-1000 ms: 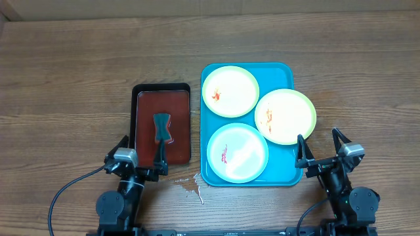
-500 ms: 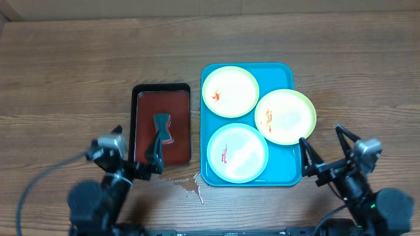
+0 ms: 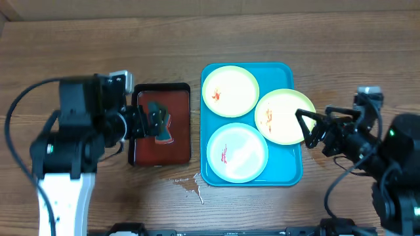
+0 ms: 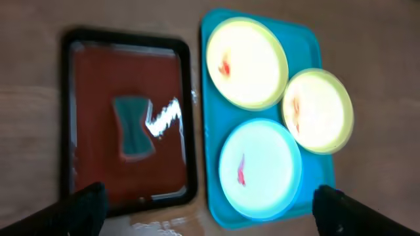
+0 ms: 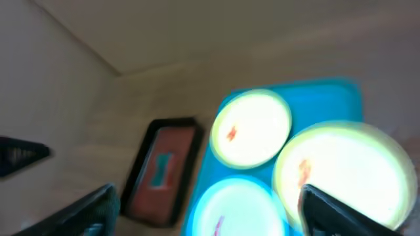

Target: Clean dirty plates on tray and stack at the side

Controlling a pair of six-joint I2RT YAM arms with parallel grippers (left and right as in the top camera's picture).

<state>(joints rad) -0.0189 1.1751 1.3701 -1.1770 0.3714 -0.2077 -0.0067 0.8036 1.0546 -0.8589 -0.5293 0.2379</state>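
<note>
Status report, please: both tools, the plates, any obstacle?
Left tool open, empty, above black tray. Right tool open, empty, over the right plate's rim. Three plates on teal tray, smeared, none stacked. Nothing blocking them.

Wooden table (image 3: 65,52), teal tray (image 3: 286,172), black tray (image 3: 162,86), small spill (image 3: 190,187)

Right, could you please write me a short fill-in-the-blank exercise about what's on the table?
1. The number of plates on the blue tray is ___.
2. The sponge lies in the tray whose rim is ___.
3. The plate nearest the robot has a light ___ rim.
4. The jaws of the left gripper and right gripper are both ___.

Missing words: three; black; blue; open.
</note>
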